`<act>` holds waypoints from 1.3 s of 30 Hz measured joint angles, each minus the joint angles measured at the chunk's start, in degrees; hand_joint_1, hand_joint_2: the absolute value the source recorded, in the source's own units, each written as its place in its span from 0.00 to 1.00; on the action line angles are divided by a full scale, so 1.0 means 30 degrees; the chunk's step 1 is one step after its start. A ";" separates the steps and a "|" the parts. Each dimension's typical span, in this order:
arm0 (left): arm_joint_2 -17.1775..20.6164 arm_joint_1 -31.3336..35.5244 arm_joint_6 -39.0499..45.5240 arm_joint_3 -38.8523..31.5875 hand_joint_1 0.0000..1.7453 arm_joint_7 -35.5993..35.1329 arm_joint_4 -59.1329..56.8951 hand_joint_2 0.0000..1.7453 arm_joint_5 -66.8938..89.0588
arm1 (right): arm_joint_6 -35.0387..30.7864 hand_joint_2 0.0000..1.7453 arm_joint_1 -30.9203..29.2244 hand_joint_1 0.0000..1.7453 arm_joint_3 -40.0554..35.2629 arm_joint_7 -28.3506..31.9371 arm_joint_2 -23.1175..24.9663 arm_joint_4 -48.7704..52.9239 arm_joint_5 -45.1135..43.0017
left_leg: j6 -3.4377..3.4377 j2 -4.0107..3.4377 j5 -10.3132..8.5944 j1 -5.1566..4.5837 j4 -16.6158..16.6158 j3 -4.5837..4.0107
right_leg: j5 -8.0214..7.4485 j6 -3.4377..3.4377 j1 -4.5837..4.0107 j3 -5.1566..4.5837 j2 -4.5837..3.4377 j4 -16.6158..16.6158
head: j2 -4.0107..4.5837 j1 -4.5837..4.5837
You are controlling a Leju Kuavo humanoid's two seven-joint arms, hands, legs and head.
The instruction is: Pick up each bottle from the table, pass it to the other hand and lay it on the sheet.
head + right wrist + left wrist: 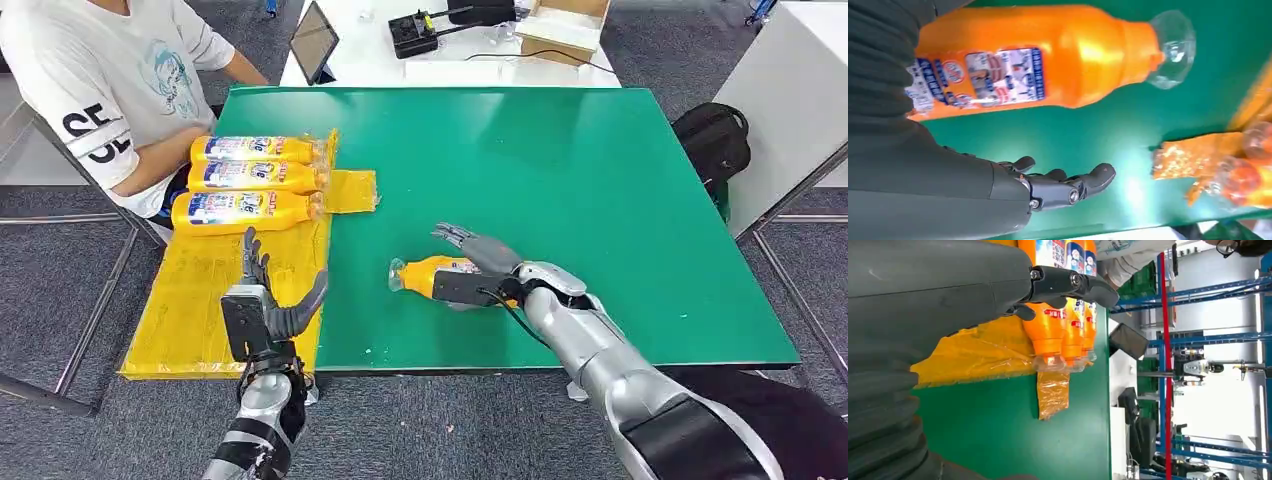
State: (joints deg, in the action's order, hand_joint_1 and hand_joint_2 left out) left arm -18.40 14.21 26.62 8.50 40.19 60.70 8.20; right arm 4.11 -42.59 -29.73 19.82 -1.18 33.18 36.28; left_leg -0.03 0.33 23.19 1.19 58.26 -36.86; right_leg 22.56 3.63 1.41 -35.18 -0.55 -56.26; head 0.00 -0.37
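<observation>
On the green table (pixel 560 180) near its front edge lies the orange bottle (pixel 432 274), long axis left-right, cap toward the yellow sheet (pixel 200 300). Right hand (pixel 478 262) sits over its body, fingers (pixel 1068 187) spread, not yet gripping. Left hand (pixel 265 300) waits open above the sheet, farther off.

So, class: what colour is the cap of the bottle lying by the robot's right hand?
Clear and see-through, on the orange bottle; the right wrist view shows the cap best.
</observation>
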 measured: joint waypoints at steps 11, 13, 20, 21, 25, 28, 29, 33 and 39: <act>0.0007 -0.0001 0.0015 0.0000 0.00 0.0001 -0.0007 1.00 0.0007 | -0.0160 1.00 -0.0176 0.00 -0.0146 -0.0494 -0.0073 -0.0589 0.0297 | 0.0000 0.0002 0.0000 0.0001 0.0000 -0.0002 | 0.0000 0.0000 -0.0002 0.0000 0.0001 0.0001 | 0.0000 0.0000; 0.0007 -0.0004 0.0080 0.0000 0.00 0.0000 -0.0007 1.00 0.0007 | -0.0387 1.00 -0.0215 0.00 -0.0175 -0.0824 -0.0080 -0.0699 0.0437 | 0.0000 0.0002 0.0000 0.0001 0.0000 -0.0002 | 0.0000 0.0000 -0.0002 0.0000 0.0001 0.0001 | 0.0000 0.0000; 0.0007 -0.0020 0.0138 -0.0029 0.00 0.0000 -0.0095 1.00 0.0044 | -0.0962 1.00 -0.0451 0.00 -0.0226 -0.1428 -0.0197 -0.1158 0.0787 | 0.0000 0.0001 0.0000 0.0001 0.0000 0.0000 | 0.0000 0.0000 -0.0002 0.0000 0.0001 0.0000 | 0.0000 0.0000; 0.0007 -0.0020 0.0138 -0.0029 0.00 0.0000 -0.0124 1.00 0.0051 | -0.0962 1.00 -0.0458 0.00 -0.0233 -0.1493 -0.0211 -0.1237 0.0830 | 0.0000 0.0000 0.0000 0.0001 0.0000 0.0000 | 0.0000 0.0000 -0.0002 0.0000 0.0000 0.0000 | 0.0000 -0.0001; 0.0007 -0.0017 0.0130 -0.0029 0.00 0.0000 -0.0160 1.00 0.0066 | -0.0954 1.00 -0.0458 0.00 -0.0270 -0.1697 -0.0240 -0.1624 0.0998 | 0.0000 0.0001 0.0000 0.0001 0.0000 -0.0001 | 0.0000 0.0000 -0.0002 -0.0001 0.0001 0.0001 | 0.0000 -0.0007; 0.0007 -0.0016 0.0124 -0.0029 0.00 0.0000 -0.0168 1.00 0.0066 | -0.0947 1.00 -0.0458 0.00 -0.0269 -0.1785 -0.0248 -0.1850 0.1005 | 0.0000 0.0000 0.0001 0.0001 0.0000 -0.0001 | 0.0000 0.0000 -0.0002 -0.0001 0.0001 0.0001 | 0.0000 0.0000; 0.0007 -0.0015 0.0124 -0.0029 0.00 0.0000 -0.0168 1.00 0.0066 | -0.0947 1.00 -0.0458 0.00 -0.0270 -0.1792 -0.0255 -0.1909 0.0998 | 0.0000 0.0000 0.0001 0.0001 0.0000 -0.0001 | 0.0000 0.0000 -0.0002 -0.0001 0.0000 0.0001 | 0.0000 -0.0007; 0.0007 -0.0015 0.0131 -0.0029 0.00 0.0000 -0.0175 1.00 0.0058 | -0.0933 1.00 -0.0475 0.00 -0.0262 -0.2106 -0.0269 -0.2142 0.1005 | 0.0000 0.0001 0.0000 0.0001 0.0000 0.0000 | 0.0000 0.0000 -0.0002 -0.0001 0.0001 0.0001 | 0.0000 0.0000; 0.0007 -0.0011 0.0095 -0.0029 0.00 0.0000 -0.0292 1.00 0.0044 | -0.0502 1.00 -0.0603 0.00 -0.0219 -0.2812 -0.0437 -0.2594 0.1056 | 0.0000 0.0001 0.0000 0.0001 0.0000 0.0000 | 0.0000 0.0000 -0.0002 -0.0001 0.0001 0.0001 | 0.0000 -0.0007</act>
State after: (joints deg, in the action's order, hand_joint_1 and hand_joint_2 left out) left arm -18.38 14.18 26.91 8.41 40.19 59.82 8.33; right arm 2.60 -44.40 -30.38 11.39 -2.49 25.40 39.45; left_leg -0.03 0.34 23.19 1.20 58.26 -36.86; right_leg 22.56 3.63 1.41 -35.18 -0.55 -56.26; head 0.00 -0.39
